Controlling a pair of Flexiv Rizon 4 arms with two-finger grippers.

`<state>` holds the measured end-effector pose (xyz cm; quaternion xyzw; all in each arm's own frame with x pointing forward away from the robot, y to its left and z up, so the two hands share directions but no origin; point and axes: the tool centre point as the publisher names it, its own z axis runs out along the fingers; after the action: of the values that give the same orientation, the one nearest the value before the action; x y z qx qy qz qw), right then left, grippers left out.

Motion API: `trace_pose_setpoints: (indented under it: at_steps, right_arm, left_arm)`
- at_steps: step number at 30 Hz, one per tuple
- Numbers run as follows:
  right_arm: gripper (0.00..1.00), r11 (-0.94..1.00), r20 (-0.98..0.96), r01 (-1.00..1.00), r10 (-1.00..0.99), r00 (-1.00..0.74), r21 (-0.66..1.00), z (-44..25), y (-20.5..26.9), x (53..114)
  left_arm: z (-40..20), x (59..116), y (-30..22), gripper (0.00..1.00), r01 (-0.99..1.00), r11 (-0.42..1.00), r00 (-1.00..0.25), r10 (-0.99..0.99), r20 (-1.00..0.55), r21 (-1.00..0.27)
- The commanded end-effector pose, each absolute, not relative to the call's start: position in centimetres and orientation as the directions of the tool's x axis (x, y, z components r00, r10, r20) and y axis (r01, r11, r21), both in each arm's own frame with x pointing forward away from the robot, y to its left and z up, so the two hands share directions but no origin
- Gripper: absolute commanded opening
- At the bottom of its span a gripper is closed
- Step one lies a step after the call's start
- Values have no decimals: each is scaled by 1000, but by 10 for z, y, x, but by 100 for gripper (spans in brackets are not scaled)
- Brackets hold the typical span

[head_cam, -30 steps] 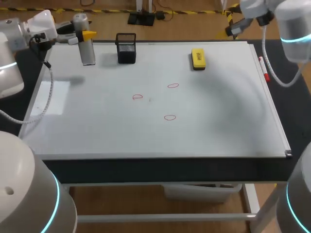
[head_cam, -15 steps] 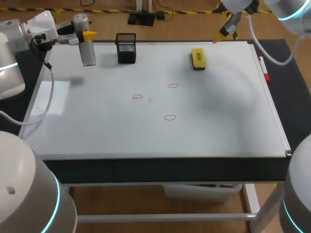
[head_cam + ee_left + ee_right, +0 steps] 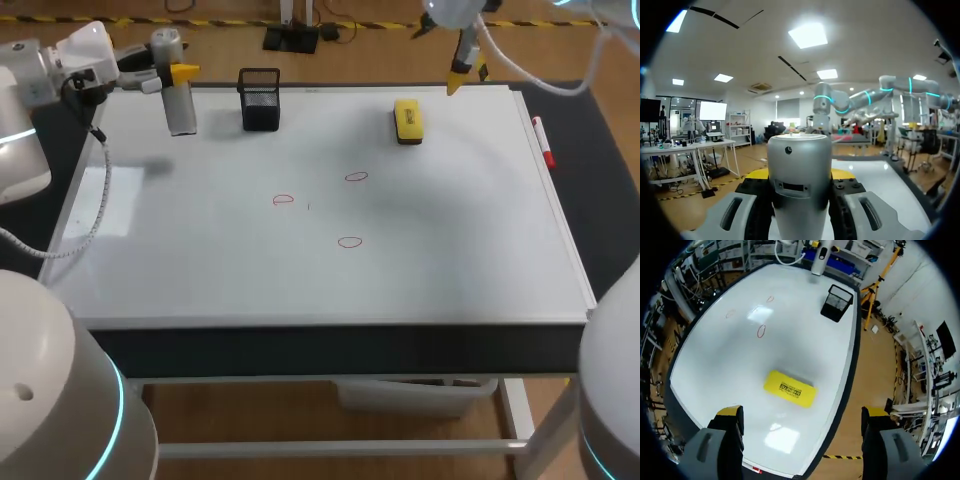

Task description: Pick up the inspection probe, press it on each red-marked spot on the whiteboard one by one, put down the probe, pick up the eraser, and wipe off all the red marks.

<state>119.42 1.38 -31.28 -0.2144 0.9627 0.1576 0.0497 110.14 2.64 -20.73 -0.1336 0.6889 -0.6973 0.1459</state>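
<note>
Our R gripper [image 3: 466,76], jaws wide, has swung from upper right to above the eraser [image 3: 407,120], top centre-right; L gripper [image 3: 172,73] clamps the inspection probe [image 3: 180,108] upper left, red marks [image 3: 349,241] unwiped mid-frame.

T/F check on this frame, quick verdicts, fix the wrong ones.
1. Three red marks are on the whiteboard. True.
2. The right pincer is shut on the eraser. False: it is open and above the eraser, not touching it.
3. The probe is gripped between the left pincer's fingers. True.
4. The black mesh holder stands between the eraser and the red marker. False: it stands between the probe and the eraser; the marker lies at the board's right edge.
5. The eraser lies on top of one red mark. False: it lies apart from all three, near the far edge.
</note>
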Motion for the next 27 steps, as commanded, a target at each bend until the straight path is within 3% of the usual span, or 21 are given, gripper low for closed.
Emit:
trace_pose_setpoints:
  at_steps: [1, 21, 27]
  right_arm:
    - [100, 870, 105, -483, -492, -864, 98, -306, 18, 1193]
    - [100, 870, 105, -483, -492, -864, 98, -306, 18, 1193]
    - [100, 773, 59, -620, -631, -773, 135, -318, 39, 1204]
  left_arm:
    - [-207, 1101, 25, 0, 22, -9, -920, -392, -17, -1000]
    - [-207, 1101, 25, 0, 22, -9, -920, -392, -17, -1000]
    - [-207, 1101, 25, 0, 22, -9, -920, -392, -17, -1000]
